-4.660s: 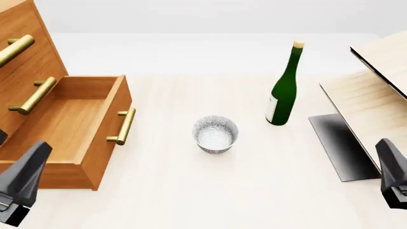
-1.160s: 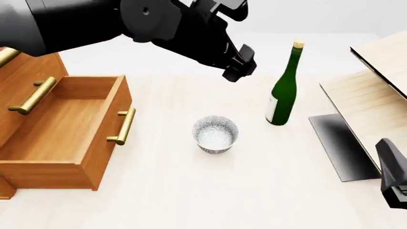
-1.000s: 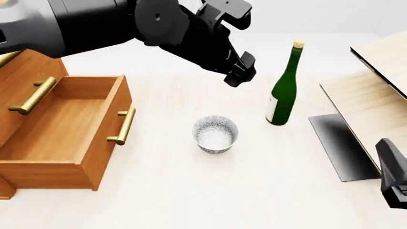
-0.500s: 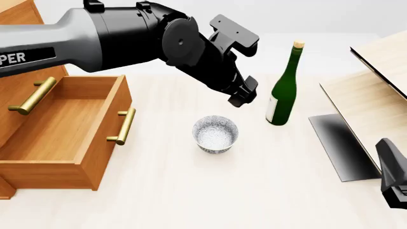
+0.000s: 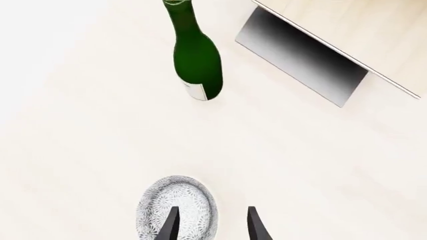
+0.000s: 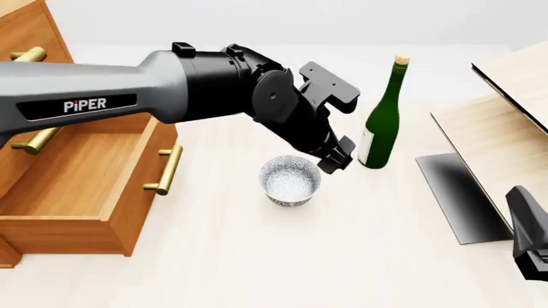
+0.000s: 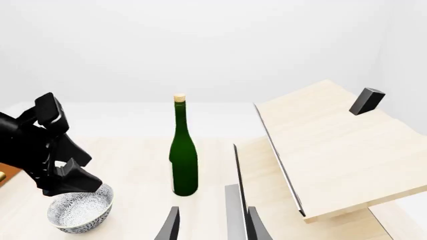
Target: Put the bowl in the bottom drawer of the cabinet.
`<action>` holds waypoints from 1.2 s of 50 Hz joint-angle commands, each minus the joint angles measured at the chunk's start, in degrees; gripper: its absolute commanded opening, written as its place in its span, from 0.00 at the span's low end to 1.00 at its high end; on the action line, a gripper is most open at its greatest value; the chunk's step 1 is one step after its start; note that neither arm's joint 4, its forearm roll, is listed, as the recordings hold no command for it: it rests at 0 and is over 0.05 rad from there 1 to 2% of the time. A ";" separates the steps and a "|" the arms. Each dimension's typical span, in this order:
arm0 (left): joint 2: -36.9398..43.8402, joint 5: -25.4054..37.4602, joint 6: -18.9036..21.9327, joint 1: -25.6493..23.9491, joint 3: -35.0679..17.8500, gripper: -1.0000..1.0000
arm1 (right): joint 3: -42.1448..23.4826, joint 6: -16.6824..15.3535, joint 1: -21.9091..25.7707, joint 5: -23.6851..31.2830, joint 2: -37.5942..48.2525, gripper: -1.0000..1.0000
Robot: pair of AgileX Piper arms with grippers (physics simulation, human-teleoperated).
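Observation:
The bowl (image 6: 291,181), small and white with blue-grey speckles, stands upright on the table in the middle. My left gripper (image 6: 334,159) hangs open just above its right rim. In the left wrist view one finger (image 5: 169,226) lies over the bowl (image 5: 177,211) and the other outside the rim. The bottom drawer (image 6: 81,176) of the orange-brown cabinet (image 6: 30,45) is pulled out at the left and holds nothing. My right gripper (image 7: 210,227) is open and holds nothing, low at the right edge (image 6: 529,239). It sees the bowl (image 7: 80,210) below the left gripper (image 7: 72,182).
A green bottle (image 6: 383,122) stands upright just right of the left gripper. Pale light-wood furniture (image 6: 505,122) with a black panel (image 6: 458,196) fills the right side. The drawer's brass handle (image 6: 167,170) faces the bowl.
The left arm has swung in from the lower left, passed over the table's far side and come down to the bowl's right rim. The bowl, bottle and right arm have not moved.

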 commanded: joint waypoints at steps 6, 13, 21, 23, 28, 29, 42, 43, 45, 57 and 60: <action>3.68 -0.16 -0.74 0.04 -0.14 1.00 | 0.00 0.01 0.00 0.00 0.00 1.00; 5.16 0.37 -0.55 0.38 -0.52 1.00 | 0.00 -0.01 -0.01 0.00 0.00 1.00; 6.66 0.18 -1.03 0.28 -0.66 1.00 | 0.00 -0.01 0.00 0.00 0.00 1.00; 6.98 0.08 -1.18 0.38 -0.58 1.00 | 0.00 -0.01 0.00 0.00 0.00 1.00; 7.73 0.32 -1.23 0.62 -0.72 1.00 | 0.00 0.00 -0.01 0.00 0.01 1.00; 8.00 0.44 -1.16 0.68 -0.83 1.00 | 0.00 0.01 0.00 0.00 0.00 1.00; 9.99 0.80 -1.34 0.99 -2.05 1.00 | 0.00 -0.01 -0.01 0.00 0.00 1.00; 10.12 0.81 -1.36 1.07 -2.19 1.00 | 0.00 0.00 -0.01 0.00 0.00 1.00; 10.38 0.91 -1.27 1.09 -2.35 1.00 | 0.00 0.00 0.00 0.00 0.00 1.00; 11.35 0.29 -1.72 1.80 -1.96 1.00 | 0.00 0.00 0.00 0.00 0.01 1.00; 11.49 0.12 -2.06 1.70 -1.90 1.00 | 0.00 -0.01 0.00 0.00 0.00 1.00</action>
